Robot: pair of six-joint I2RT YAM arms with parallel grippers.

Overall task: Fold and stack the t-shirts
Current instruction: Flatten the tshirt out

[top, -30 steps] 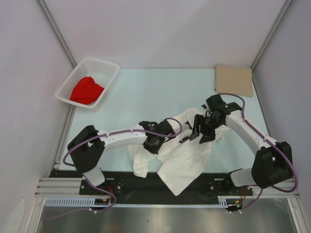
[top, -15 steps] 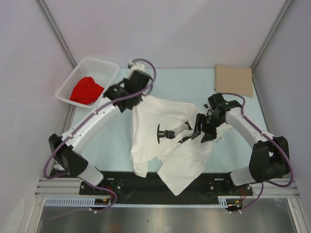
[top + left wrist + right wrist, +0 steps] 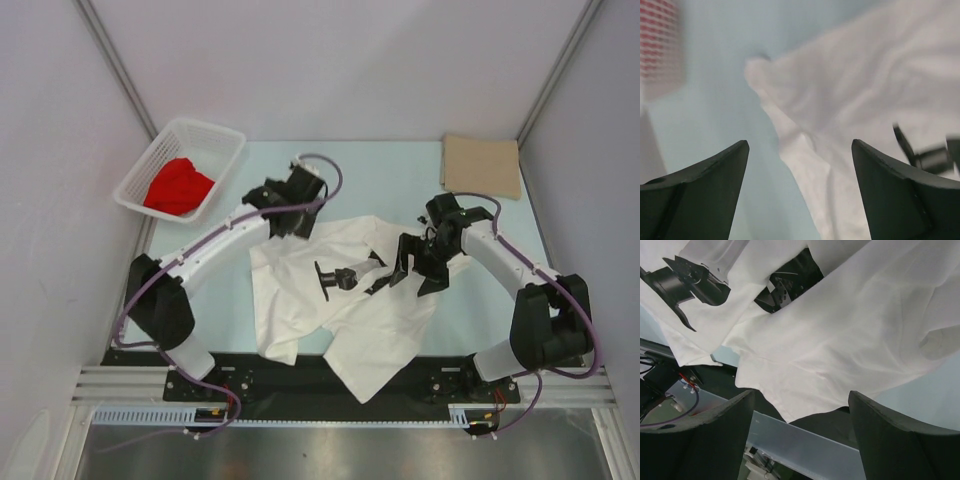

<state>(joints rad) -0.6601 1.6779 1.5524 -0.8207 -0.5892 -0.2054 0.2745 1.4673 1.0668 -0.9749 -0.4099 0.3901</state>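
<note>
The white t-shirt [image 3: 300,305] with black printed marks [image 3: 340,275] lies spread and wrinkled at the table's centre, its hem hanging over the near edge. My left gripper [image 3: 290,225] hovers open over the shirt's far-left edge; in the left wrist view the white t-shirt [image 3: 850,100] lies below the open left gripper [image 3: 799,145], with nothing held. My right gripper [image 3: 418,272] is open above the shirt's right side, and the right wrist view shows the white t-shirt [image 3: 840,330] beneath the empty right gripper [image 3: 801,395]. The tan t-shirt [image 3: 482,166] lies as a flat rectangle at the back right. The red t-shirt [image 3: 178,187] is bunched in the basket.
A white lattice basket [image 3: 212,127] stands at the back left, tilted against the wall. Grey walls and metal posts close in the table on three sides. The black base rail [image 3: 320,385] runs along the near edge.
My left gripper carried the shirt's edge up toward the back left, then opened and let it go. The shirt now lies wider. The right gripper opened a little more.
</note>
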